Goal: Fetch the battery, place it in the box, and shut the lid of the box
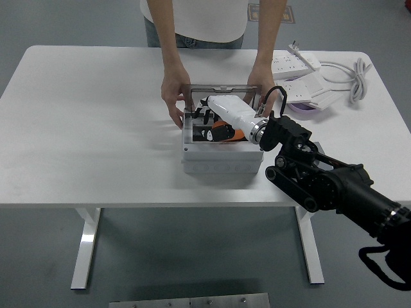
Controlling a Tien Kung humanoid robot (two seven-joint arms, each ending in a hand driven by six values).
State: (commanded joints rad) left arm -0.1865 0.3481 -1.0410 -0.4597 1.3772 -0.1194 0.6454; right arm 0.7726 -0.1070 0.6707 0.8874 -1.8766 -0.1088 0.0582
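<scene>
one right robot hand inside box, fingers curled around orange battery; person's hands steady box.

Grey box, orange battery, white table, purple bowl.

you're looking down on a white table with white legs, standing on a grey-blue floor. white power strips and a coiled white cable lie at the far right of the top. a metal plate shows on the floor at the bottom edge. the light is even and soft.
</scene>
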